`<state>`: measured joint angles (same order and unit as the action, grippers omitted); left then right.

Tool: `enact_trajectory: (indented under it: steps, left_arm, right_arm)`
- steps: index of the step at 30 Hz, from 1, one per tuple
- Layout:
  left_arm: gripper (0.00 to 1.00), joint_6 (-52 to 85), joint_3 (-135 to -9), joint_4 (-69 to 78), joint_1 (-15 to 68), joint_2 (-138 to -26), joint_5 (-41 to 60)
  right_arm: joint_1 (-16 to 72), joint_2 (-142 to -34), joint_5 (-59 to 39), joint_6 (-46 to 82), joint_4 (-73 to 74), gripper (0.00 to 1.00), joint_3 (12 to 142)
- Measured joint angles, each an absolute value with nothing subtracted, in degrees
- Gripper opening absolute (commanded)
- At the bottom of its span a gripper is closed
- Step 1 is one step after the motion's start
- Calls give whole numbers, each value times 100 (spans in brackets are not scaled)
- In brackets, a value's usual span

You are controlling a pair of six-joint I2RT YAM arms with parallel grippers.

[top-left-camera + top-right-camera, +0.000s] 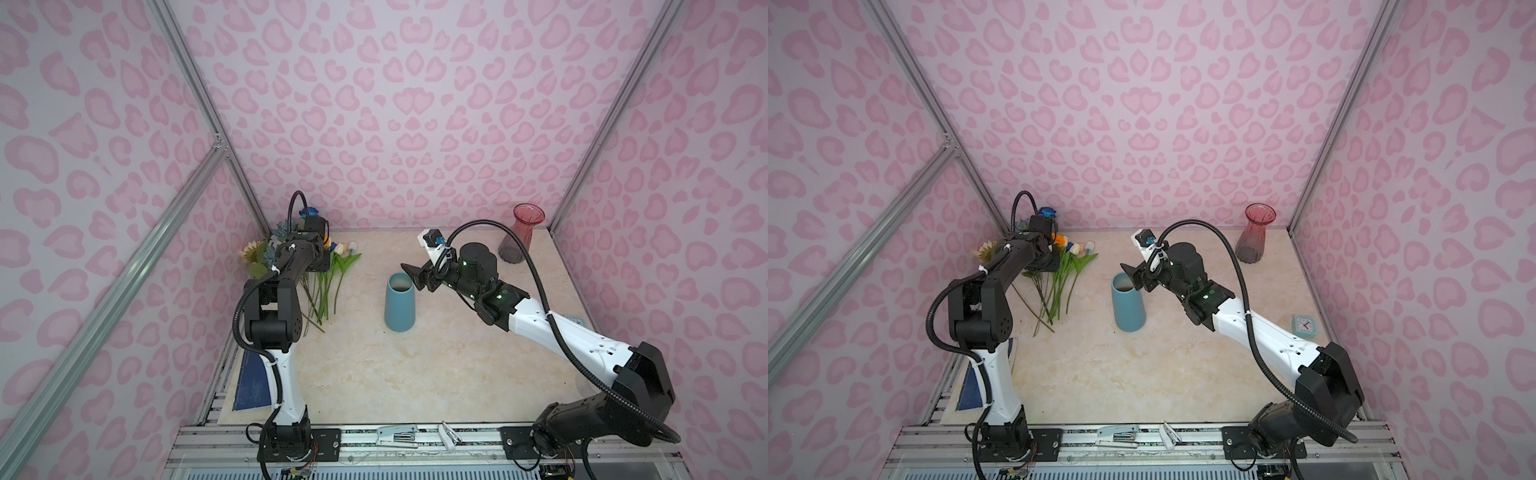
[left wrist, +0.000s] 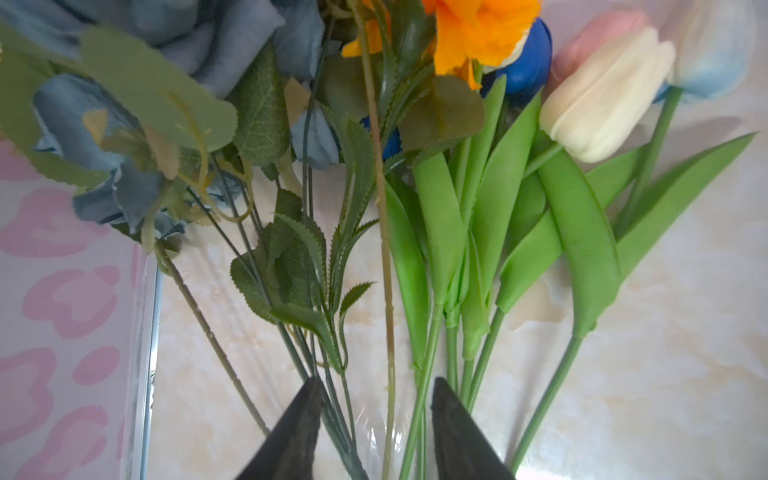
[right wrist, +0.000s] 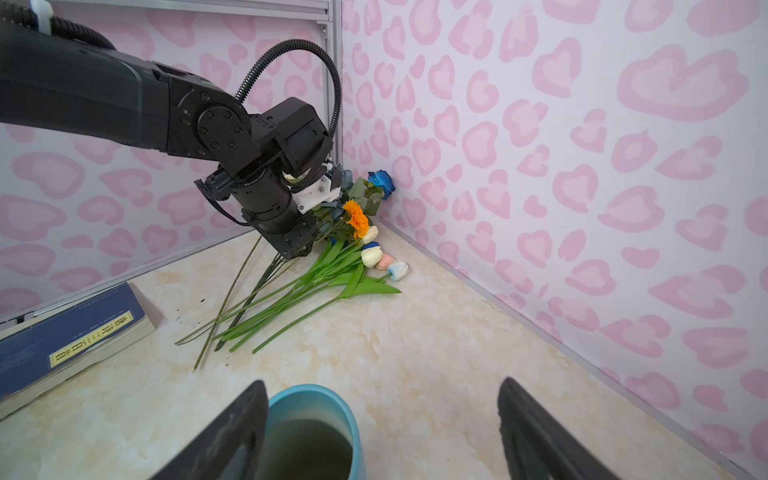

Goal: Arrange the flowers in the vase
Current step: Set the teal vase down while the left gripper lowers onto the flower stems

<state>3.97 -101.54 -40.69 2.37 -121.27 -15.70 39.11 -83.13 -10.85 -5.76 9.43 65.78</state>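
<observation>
In both top views the flowers lie flat in a bunch on the worktop in the far left corner. Their heads are toward the walls and their stems point outward, so the stems are easy to reach. The left arm bends down over them and hides its own tool. The blue vase stands upright mid-worktop, well apart from the bunch, with no flower in it. The right tool hovers at its rim, probably to steady it. A red glass vase in the far right corner is also without flowers. In the left wrist view the left tool is partly open, low over the worktop, with several green stems running between its jaws. None looks pinched, so it holds nothing yet and seems placed to close on them. In the right wrist view the right tool is wide open and empty. The vase's mouth shows between its jaws, close by one of them, and its inside is bare and dark. A book lies flat by the left wall.
</observation>
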Motion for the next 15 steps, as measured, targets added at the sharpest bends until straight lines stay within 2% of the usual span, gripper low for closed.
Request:
enact_trajectory:
  steps: [10, 11, 15]
  left_arm:
    - [37, 338, -10613, -4204, 198, -12672, -1632]
    - [33, 340, -10676, -4209, 193, -12739, -1629]
    - [28, 336, -10772, -4237, 180, -12923, -1632]
  right_arm:
    - [3905, -8106, -1002, -578, 1028, 86, 6309]
    - [3903, -8099, -987, -580, 1041, 86, 6300]
    - [3889, -8082, -982, -624, 1129, 86, 6239]
